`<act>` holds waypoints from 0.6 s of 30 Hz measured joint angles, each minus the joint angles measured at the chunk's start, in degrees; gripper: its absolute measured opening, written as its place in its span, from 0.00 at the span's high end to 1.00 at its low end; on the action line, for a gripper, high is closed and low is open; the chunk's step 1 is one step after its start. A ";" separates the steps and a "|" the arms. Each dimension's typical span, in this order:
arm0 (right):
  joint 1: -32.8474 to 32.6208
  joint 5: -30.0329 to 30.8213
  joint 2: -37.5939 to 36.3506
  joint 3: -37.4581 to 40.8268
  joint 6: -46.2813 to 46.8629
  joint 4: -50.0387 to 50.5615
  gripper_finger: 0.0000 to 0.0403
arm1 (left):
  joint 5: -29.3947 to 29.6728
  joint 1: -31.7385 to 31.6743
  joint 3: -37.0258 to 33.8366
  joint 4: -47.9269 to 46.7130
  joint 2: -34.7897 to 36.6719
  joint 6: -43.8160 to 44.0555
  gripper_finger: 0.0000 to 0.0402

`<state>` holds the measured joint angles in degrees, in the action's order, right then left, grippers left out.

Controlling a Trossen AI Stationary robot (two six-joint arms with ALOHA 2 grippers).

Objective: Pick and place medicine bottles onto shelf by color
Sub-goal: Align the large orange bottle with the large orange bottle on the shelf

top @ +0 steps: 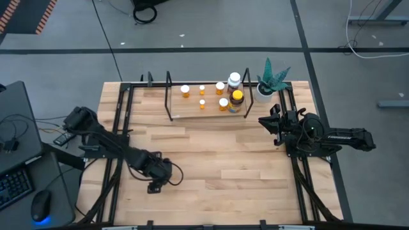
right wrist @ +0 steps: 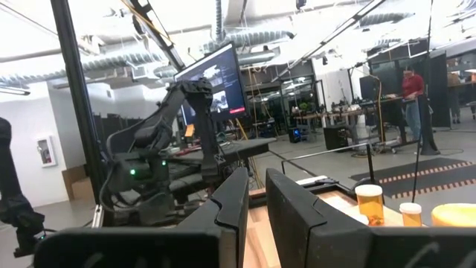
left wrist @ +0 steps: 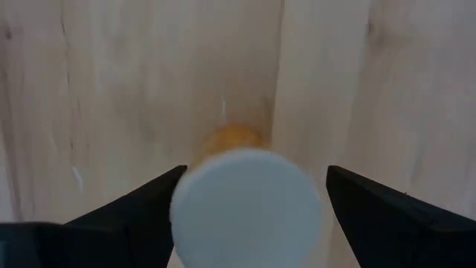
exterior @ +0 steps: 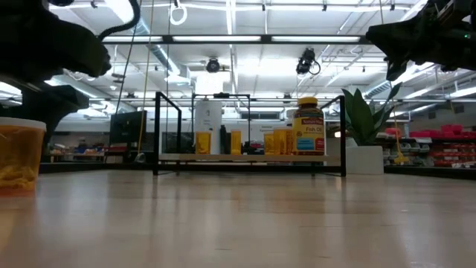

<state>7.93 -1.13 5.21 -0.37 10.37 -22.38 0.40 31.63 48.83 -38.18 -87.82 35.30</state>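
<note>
We see a light wooden plank counter (top: pixel 211 166) carrying a low shelf (top: pixel 192 115) of pale board and black wire frame along its far edge, with seven medicine bottles on it (the amber yellow-lidded one (top: pixel 237 101) nearest). The left claw (top: pixel 155 185) hangs spread wide around a small orange white-capped bottle (left wrist: pixel 245 205) standing on the near counter. The right claw (top: pixel 262 120) waits closed, empty, beside the shelf.

Orange bottle (left wrist: pixel 245 205) under left gripper (left wrist: pixel 249 216): white cap blurred, lower rim cut by frame edge, body mostly hidden. In low view, same bottle (exterior: pixel 18 156) cropped at 9 o'clock. Shelf (exterior: pixel 249 158) bottle labels unreadable except the amber one.
</note>
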 joint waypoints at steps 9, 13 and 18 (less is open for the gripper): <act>-0.01 0.00 0.01 -0.01 0.00 -0.01 0.86 | -0.20 -0.01 2.77 -1.50 -5.28 -2.96 0.30; -0.01 0.00 0.00 -0.01 0.00 -0.02 0.86 | -0.20 -0.08 3.00 -1.51 -5.32 -2.96 0.38; -0.01 0.00 0.02 -0.02 0.00 0.01 0.86 | -0.26 -0.72 2.99 -2.09 -5.32 -2.94 0.48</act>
<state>7.93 -1.13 5.23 -0.38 10.37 -22.37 0.15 30.91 51.81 -40.27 -93.14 32.36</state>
